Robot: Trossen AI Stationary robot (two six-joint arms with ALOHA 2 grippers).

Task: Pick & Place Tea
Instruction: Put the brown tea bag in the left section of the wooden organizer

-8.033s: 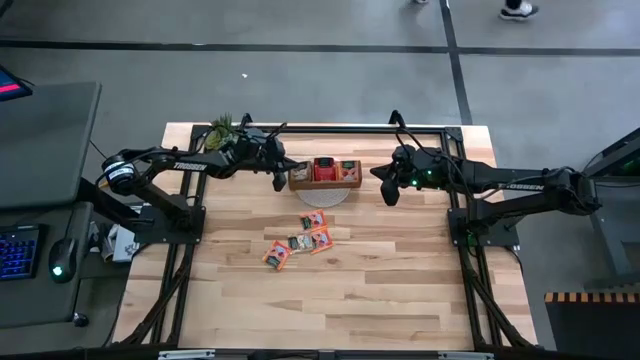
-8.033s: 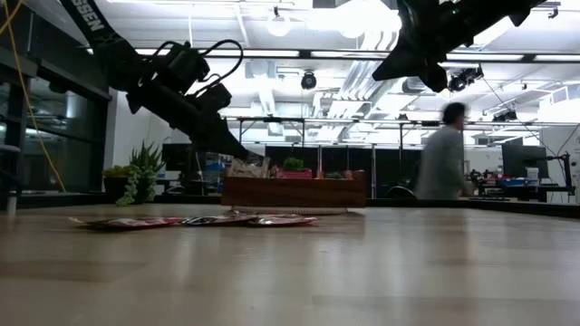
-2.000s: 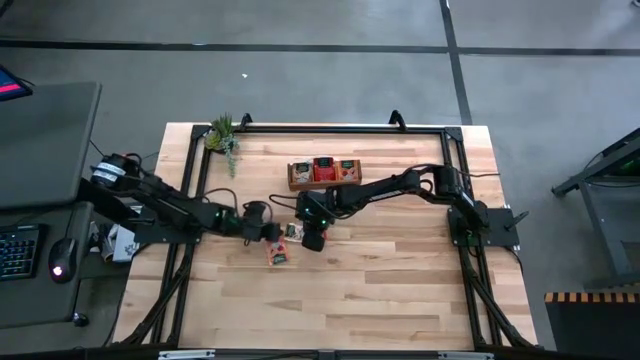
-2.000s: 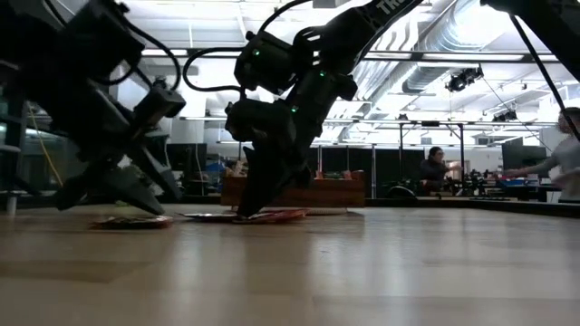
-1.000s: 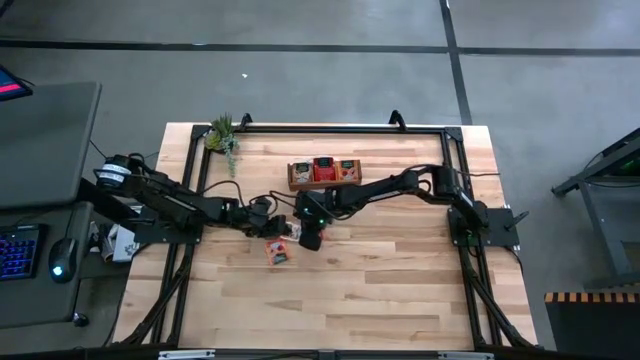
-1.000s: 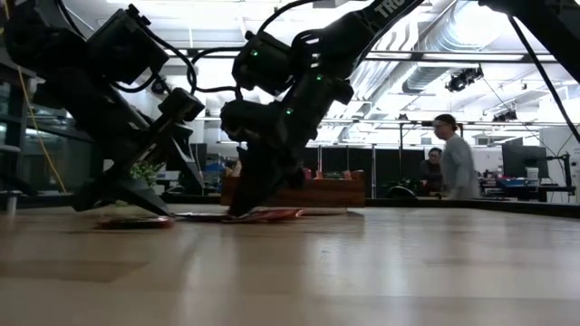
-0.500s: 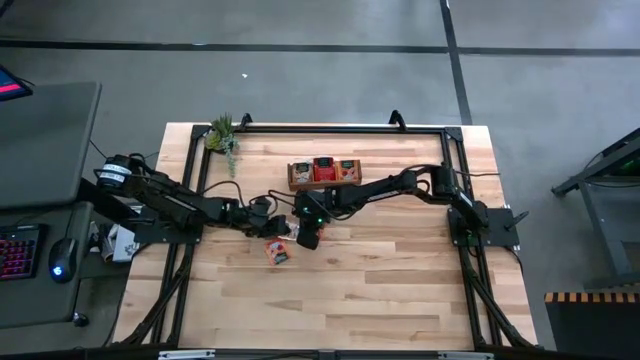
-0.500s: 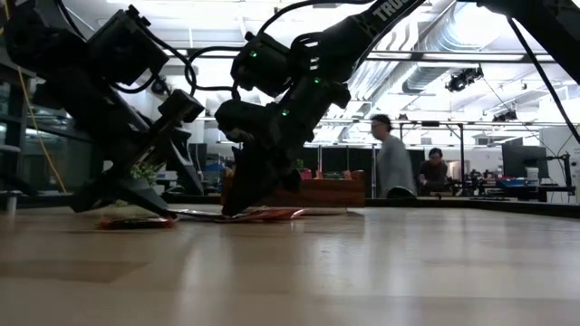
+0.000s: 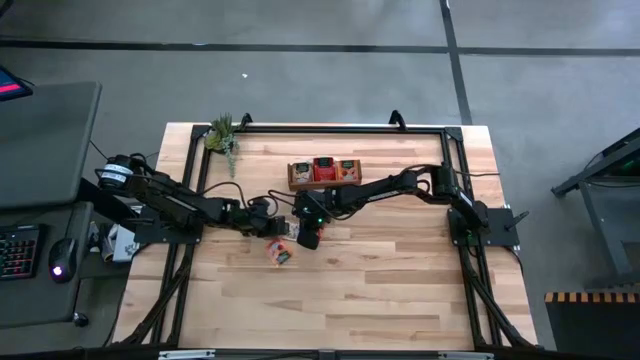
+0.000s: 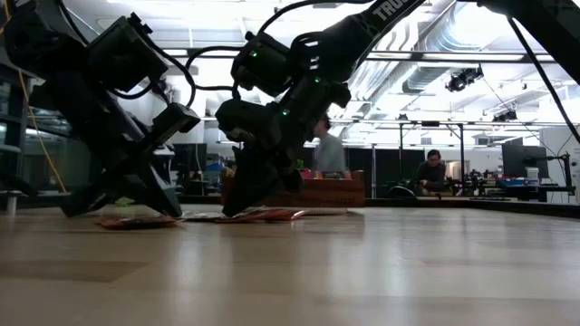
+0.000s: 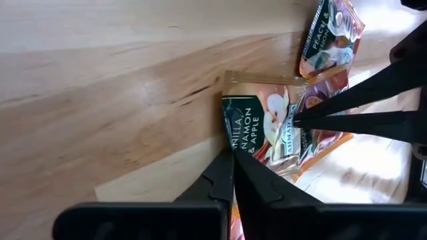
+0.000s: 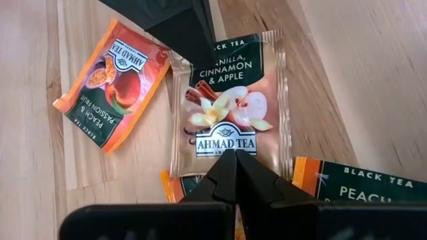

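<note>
The pink flat foil tea sachet with dark green label [image 12: 227, 100] lies on the pale wooden table [image 9: 380, 280], and both grippers meet at it. The left gripper [image 11: 233, 163], fingers pressed together, touches one edge of it. The right gripper [image 12: 235, 160], fingers also pressed together, holds the opposite edge down, probably so it cannot slide. An orange sachet [image 12: 110, 83] lies just beside the left fingers.

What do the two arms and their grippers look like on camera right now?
Both arms are black with jointed tubular links and loose black cables looping along them. The left arm has a silvery round joint near its base; the right arm carries white lettering in the low view and small green lights by its wrist. The left gripper and right gripper each end in two slim, dark, tapered fingers.
</note>
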